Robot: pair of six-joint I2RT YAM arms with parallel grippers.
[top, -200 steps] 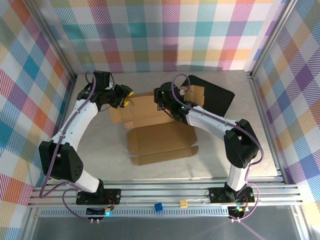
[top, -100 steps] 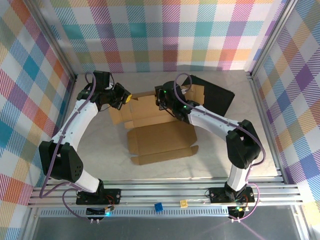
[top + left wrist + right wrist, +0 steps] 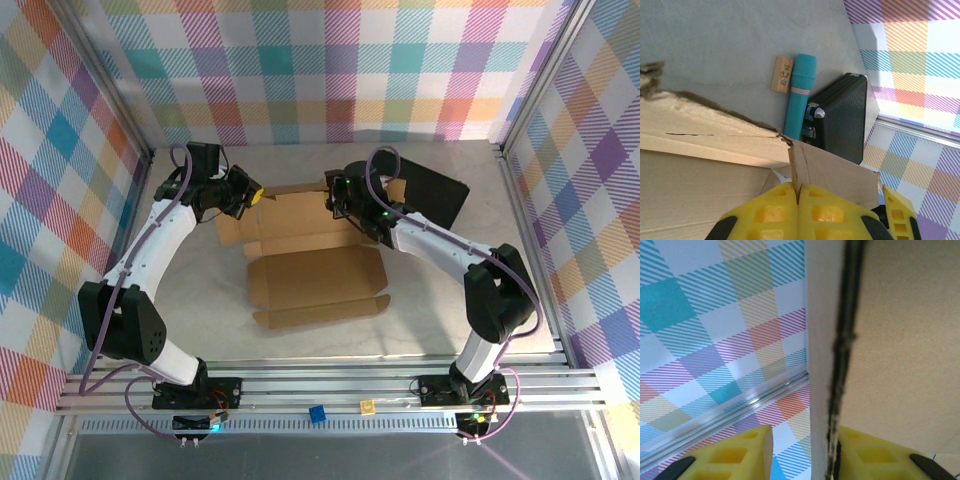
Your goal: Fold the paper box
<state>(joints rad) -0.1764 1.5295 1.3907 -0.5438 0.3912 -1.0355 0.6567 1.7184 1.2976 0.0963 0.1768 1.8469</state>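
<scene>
**Item:** die-cut brown corrugated cardboard paper box point(image 3: 318, 272). It lies at the centre of the top view on the pale grey desk point(image 3: 190, 290). The front panel and its flap are spread flat toward the lower frame, and the rear walls are partly raised toward the upper frame.

**Left gripper** point(image 3: 250, 195): sits at the box's upper-left corner. In the left wrist view its yellow fingers point(image 3: 770, 215) are pressed together on the thin edge of an upright corner flap, with no gap.

**Right gripper** point(image 3: 340, 195): sits at the box's upper-right. In the right wrist view its fingers point(image 3: 735, 455) stand apart with a board edge between them. The edge lies close to one pad and clear of the other, so nothing is gripped.

**Handling:** the step looks to be raising the rear and side walls.
- Keep your left pinch near the crease so the flap hinges rather than tears; the board there looks frayed.
- Close the right pair squarely on the wall before you lift.
- Move both sides together.

**Adjacent:**
- Black rectangular case point(image 3: 437, 193), upper right.
- Teal cylinder point(image 3: 800, 95), lying against the case.
- Small tan block point(image 3: 782, 73), just beside the cylinder.

**Not legible:**
- The right arm covers the box's right rear corner from above.
- The block's label is too small to read.
- The right wrist view is too close for you to tell which panel lies between the fingers.
</scene>
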